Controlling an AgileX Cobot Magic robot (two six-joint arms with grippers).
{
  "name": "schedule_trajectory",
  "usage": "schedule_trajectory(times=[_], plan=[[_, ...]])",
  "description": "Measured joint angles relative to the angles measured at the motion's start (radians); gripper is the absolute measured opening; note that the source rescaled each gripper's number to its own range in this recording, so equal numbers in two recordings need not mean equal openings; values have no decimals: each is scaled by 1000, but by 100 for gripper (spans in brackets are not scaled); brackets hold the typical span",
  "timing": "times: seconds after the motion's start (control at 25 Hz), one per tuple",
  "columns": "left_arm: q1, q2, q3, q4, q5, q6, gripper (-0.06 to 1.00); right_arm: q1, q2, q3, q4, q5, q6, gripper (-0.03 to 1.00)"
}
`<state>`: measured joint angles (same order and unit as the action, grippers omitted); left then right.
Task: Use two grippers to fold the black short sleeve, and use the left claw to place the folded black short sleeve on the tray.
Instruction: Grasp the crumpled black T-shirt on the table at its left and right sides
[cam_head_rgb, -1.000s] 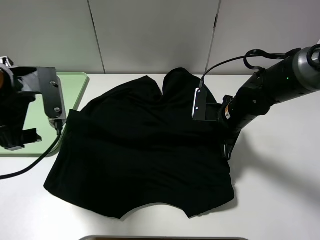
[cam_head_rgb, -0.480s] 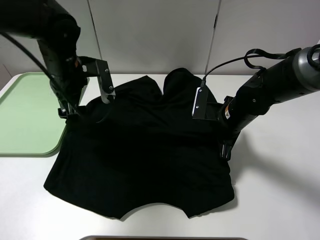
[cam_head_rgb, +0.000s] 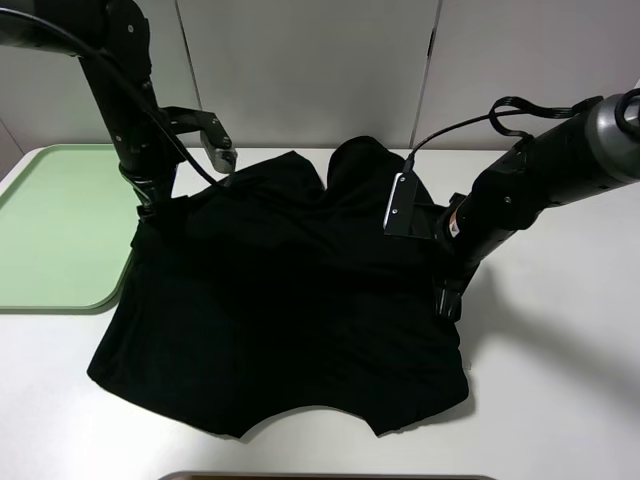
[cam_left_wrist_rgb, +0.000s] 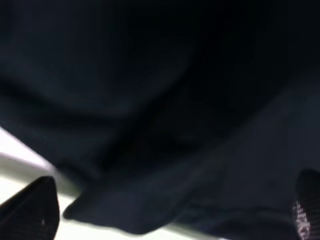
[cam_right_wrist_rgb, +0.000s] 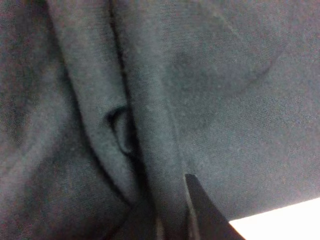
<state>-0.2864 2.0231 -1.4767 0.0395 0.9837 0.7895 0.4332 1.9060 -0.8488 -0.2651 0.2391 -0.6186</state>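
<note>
One black short sleeve (cam_head_rgb: 290, 310) lay spread flat on the table (cam_head_rgb: 560, 380), unfolded | one tray (cam_head_rgb: 50, 230) just beside it at 9 o'clock | two grippers: left claw (cam_head_rgb: 146, 208) at the shirt's 10 o'clock edge, jaws wide apart (cloth under them) | right gripper (cam_head_rgb: 449, 298) at 3 o'clock, pinched together on fabric.
</note>
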Motion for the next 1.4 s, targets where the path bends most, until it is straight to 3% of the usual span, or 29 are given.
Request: schedule_trajectory(times=[0.2,0.4,0.76,1.08,1.2,1.4], plan=[[73,13,-5,-28,-1,11,92,0,0,0,14,-1,0,0],[75,77,-5,-52,-9,19,92,0,0,0,26,-1,0,0],[75,140,-5,-80,-118,32,92,0,0,0,34,-1,0,0],[75,140,-7,-107,-14,142,86,0,0,0,34,-1,0,0],[75,140,-7,-106,-3,159,73,0,0,0,34,-1,0,0],[75,140,-8,-54,50,168,32,0,0,0,34,-1,0,0]])
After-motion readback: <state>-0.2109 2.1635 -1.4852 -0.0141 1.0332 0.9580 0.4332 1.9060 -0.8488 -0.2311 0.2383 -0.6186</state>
